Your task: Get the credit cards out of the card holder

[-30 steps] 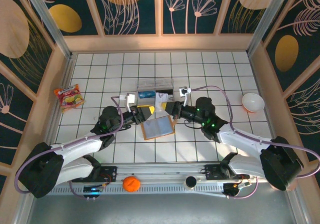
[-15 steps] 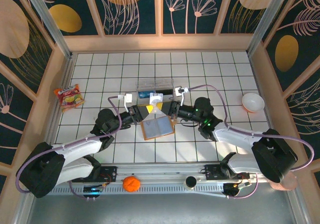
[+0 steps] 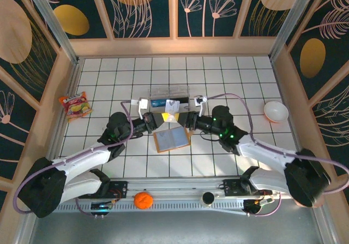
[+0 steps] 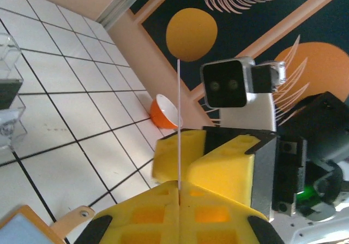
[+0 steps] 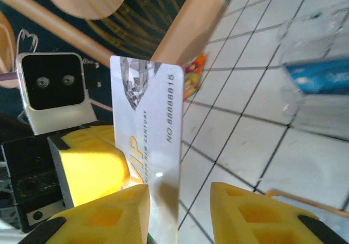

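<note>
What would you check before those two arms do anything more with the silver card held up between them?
1. Left gripper shut on the card: ok, its fingers are closed on it.
2. Right gripper open: ok, a gap shows between the card and one finger.
3. Card clear of the card holder: ok, the holder lies open and flat, apart from it.
4. Clear box free to take the card: cannot tell.
5. More cards inside the holder: cannot tell.
</note>
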You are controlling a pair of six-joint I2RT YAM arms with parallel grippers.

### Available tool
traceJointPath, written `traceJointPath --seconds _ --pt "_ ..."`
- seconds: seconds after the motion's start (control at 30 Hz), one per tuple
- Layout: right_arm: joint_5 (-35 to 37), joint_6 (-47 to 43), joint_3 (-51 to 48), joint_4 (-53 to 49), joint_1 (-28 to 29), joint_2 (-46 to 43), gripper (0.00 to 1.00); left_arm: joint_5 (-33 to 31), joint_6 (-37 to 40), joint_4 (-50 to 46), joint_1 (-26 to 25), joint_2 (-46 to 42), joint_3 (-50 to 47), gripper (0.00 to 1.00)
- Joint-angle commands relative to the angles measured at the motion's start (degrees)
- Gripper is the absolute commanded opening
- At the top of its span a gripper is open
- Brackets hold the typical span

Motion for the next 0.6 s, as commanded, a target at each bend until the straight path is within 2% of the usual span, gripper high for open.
traceJointPath --seconds 0.0,0.13,0.2,0.3,0.43,0.57 --pt "9.1 -6.4 1.5 -12.6 -2.7 -7.8 0.34 0.5 8.9 -13.4 -0.2 -0.4 6.3 0.00" --pt "16.5 -9.4 1.7 -21.8 -4.8 -13.7 0.34 0.4 17.0 -25.1 -0.4 3.3 14.5 0.00" --pt "18.0 -9.5 1.0 -23.8 -5.9 -15.7 0.34 0.0 23.6 -32.1 -0.3 5.9 19.6 0.00" --pt "17.1 -8.5 -1.0 -24.3 -7.8 -17.9 0.34 -0.6 36.6 -45.3 -0.4 10.9 29.6 0.00" --pt "15.7 -7.7 -2.5 -25.2 -10.0 -19.7 0.35 -5.0 55.0 -59.3 -0.3 18.0 39.3 0.00" --pt "14.1 -7.3 -3.3 -25.9 -13.0 -20.4 0.34 -8.3 68.5 -71.2 -0.4 26.4 47.9 0.00"
